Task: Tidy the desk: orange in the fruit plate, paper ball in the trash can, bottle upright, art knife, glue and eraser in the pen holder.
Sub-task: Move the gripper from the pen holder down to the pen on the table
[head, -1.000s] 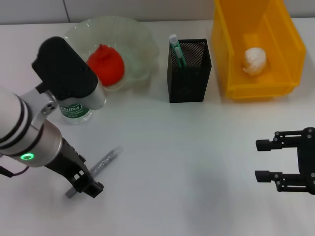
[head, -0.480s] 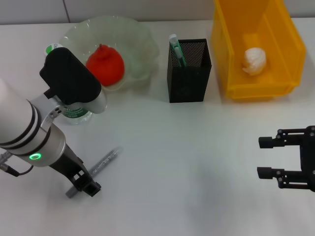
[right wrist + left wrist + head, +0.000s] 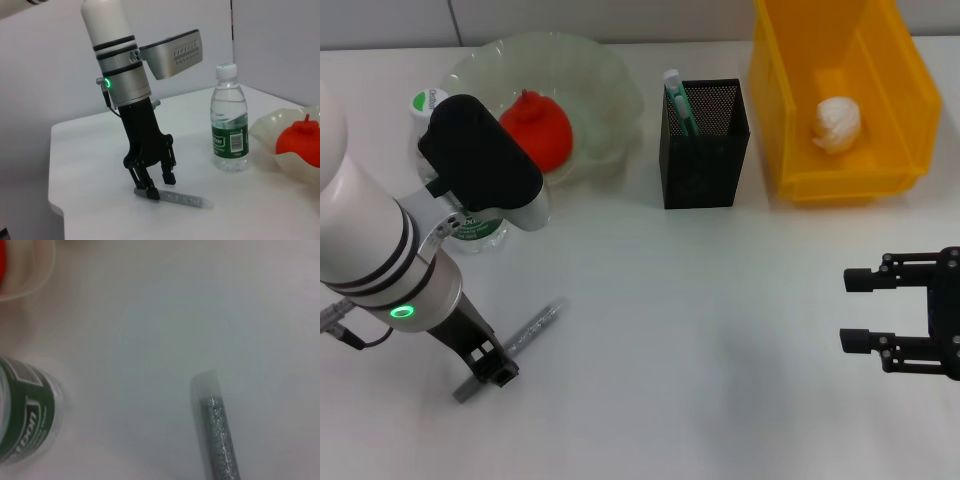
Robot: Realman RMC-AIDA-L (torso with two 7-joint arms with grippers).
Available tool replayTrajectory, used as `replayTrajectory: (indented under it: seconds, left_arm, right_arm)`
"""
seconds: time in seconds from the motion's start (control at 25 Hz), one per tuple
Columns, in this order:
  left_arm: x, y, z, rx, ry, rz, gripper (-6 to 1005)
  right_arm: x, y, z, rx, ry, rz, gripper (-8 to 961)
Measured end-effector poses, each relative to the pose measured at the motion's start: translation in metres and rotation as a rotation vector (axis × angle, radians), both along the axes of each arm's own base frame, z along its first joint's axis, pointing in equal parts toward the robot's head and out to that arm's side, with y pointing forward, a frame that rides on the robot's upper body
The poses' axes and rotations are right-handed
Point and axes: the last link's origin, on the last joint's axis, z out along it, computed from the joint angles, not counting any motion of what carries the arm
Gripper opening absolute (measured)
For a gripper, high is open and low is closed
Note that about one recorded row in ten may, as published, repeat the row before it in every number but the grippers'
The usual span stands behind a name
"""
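Note:
A grey glittery stick point(image 3: 535, 327) lies flat on the white table at the front left; it also shows in the left wrist view point(image 3: 216, 432) and the right wrist view point(image 3: 187, 199). My left gripper point(image 3: 490, 370) is down at the table, open, with its fingers on either side of the stick near its front end point(image 3: 157, 186). The bottle point(image 3: 468, 225) point(image 3: 229, 125) stands upright behind my left arm. The orange point(image 3: 535, 128) sits in the clear fruit plate point(image 3: 605, 80). The paper ball point(image 3: 838, 122) lies in the yellow bin point(image 3: 840, 185). My right gripper point(image 3: 860, 310) is open and empty at the front right.
The black mesh pen holder point(image 3: 705, 150) stands at the back centre with a white-green item point(image 3: 677, 100) in it. My left arm's wrist housing point(image 3: 480, 165) hides part of the bottle. No eraser shows.
My left arm has swung a little, its wrist housing moving right, and the gripper has shifted slightly left along the stick. The stick has not moved. The right gripper is nearly still.

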Motion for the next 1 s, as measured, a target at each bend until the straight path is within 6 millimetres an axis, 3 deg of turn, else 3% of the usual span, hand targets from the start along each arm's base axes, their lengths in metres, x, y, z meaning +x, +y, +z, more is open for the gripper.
replayTrajectory:
  seconds: [0.24,0.76,1.0]
  left_arm:
    - [-0.0004,0.0023,-0.0025,-0.013,0.013,0.007,494]
    - [-0.0017,0.0015,-0.0081,-0.031,0.025,0.0,370]
    - [-0.0028,0.0009,-0.0098,-0.035,0.048,-0.012,255]
  right_arm:
    - [-0.001,0.0015,-0.0009,-0.003,0.001,0.003,614]
    - [-0.003,0.0072,-0.0054,-0.033,-0.017,0.004,614]
    - [-0.0043,0.0072,-0.0067,-0.042,-0.017,0.01,615]
